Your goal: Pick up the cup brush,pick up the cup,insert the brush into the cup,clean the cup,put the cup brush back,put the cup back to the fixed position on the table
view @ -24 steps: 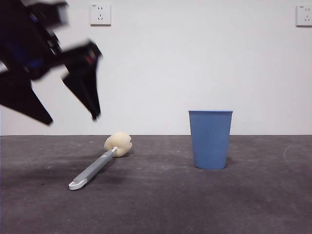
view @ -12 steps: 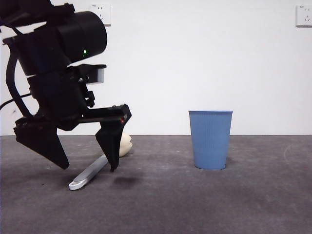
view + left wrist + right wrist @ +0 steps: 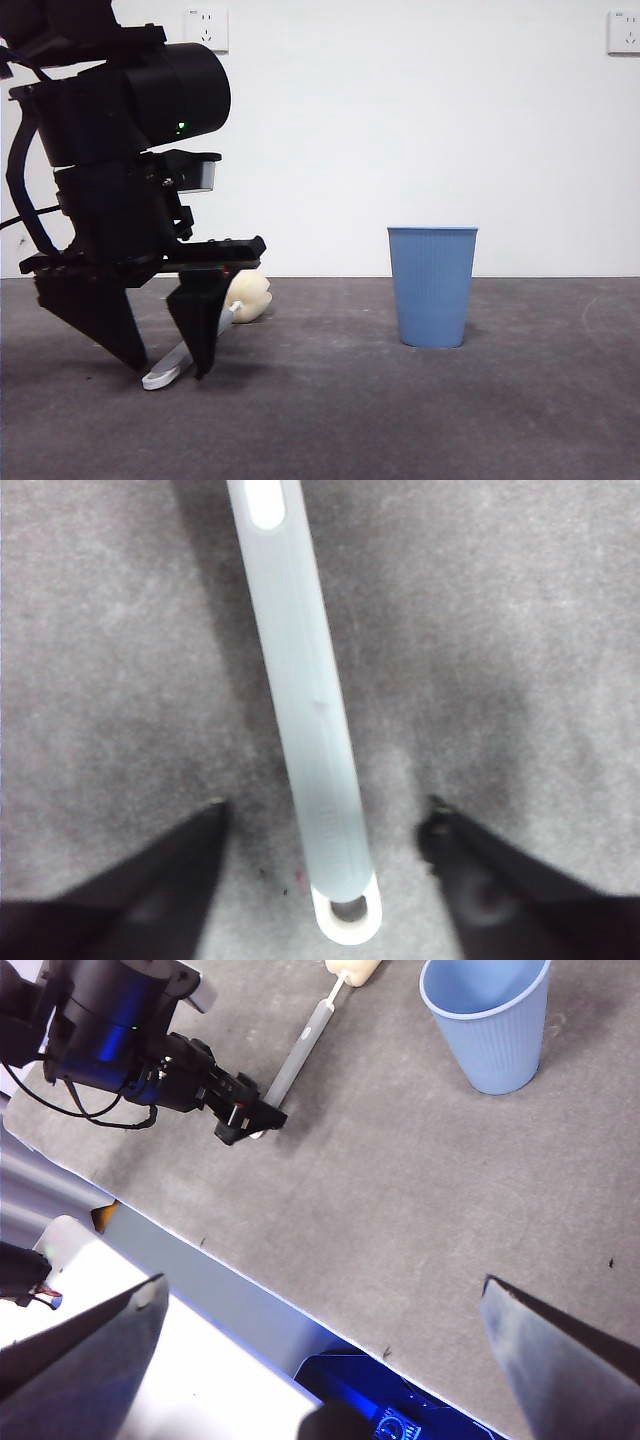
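The cup brush (image 3: 235,305) lies on the table (image 3: 400,410), its cream sponge head toward the wall and its white tip toward the front. My left gripper (image 3: 170,368) is down at the table, open, with one jaw on each side of the handle's tip end, not closed on it. The left wrist view shows the grey handle (image 3: 305,700) running between the open jaws of the left gripper (image 3: 325,812). The blue ribbed cup (image 3: 432,285) stands upright to the right, well apart. My right gripper (image 3: 320,1290) is open, high above the table; below it show the cup (image 3: 490,1030) and the brush (image 3: 300,1050).
A white wall with two sockets (image 3: 205,28) stands behind the table. The table's front edge (image 3: 230,1290) shows in the right wrist view, with the left arm (image 3: 120,1040) over the table's left part.
The left arm has come down from the upper left. Its open gripper has dropped to the table and now straddles the tip end of the brush handle. Brush and cup have not moved.
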### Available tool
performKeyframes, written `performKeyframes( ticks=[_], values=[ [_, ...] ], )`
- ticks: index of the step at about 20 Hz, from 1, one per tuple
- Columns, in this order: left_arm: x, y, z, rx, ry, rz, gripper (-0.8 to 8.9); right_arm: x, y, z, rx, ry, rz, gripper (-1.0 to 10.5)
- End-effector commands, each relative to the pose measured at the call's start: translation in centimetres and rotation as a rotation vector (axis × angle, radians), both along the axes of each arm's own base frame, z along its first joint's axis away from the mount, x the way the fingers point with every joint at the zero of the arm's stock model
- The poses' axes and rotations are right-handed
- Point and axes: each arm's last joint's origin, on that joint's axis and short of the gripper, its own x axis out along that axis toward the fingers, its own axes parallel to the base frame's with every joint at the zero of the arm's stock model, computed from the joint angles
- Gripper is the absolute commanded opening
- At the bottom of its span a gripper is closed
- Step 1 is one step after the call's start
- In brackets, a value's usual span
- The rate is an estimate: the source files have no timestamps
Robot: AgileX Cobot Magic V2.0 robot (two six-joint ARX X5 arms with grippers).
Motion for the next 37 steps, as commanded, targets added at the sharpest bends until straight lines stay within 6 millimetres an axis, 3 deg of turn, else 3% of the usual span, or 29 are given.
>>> performKeyframes(
  ticks=[1,4,7,14,20,25,27,31,37],
  values=[
    [-0.1,-0.1,-0.3,-0.002,0.011,0.007,1.65,0.0,0.0,0.1,0.007,-0.001,-0.005,5.5],
    [-0.1,-0.2,-0.3,-0.017,0.023,-0.002,1.29,0.0,0.0,0.1,0.007,-0.001,-0.005,5.5],
    [-0.2,-0.2,-0.3,-0.023,0.032,-0.006,0.17,0.0,0.0,0.1,0.007,0.000,-0.004,5.5],
    [-0.5,0.0,0.1,-0.027,0.047,-0.019,-0.08,0.0,0.1,0.1,0.017,0.014,-0.010,5.5],
    [-1.4,0.7,3.7,-0.073,-0.060,-0.067,-0.08,0.5,0.1,0.1,0.021,0.009,-0.013,5.5],
    [-3.4,2.1,7.7,-0.120,-0.152,-0.105,-0.08,2.6,0.6,0.0,0.045,-0.023,-0.008,5.5],
    [-4.6,3.0,9.4,-0.149,-0.184,-0.127,-0.08,3.9,1.1,-1.0,0.068,-0.026,-0.010,5.5],
    [-7.1,4.7,12.1,-0.181,-0.254,-0.146,-0.08,6.4,3.1,-5.4,0.039,-0.037,-0.071,5.5],
    [-9.1,6.2,13.6,-0.182,-0.286,-0.166,-0.08,8.0,7.1,-10.5,-0.083,-0.172,-0.160,5.5]
  ],
)
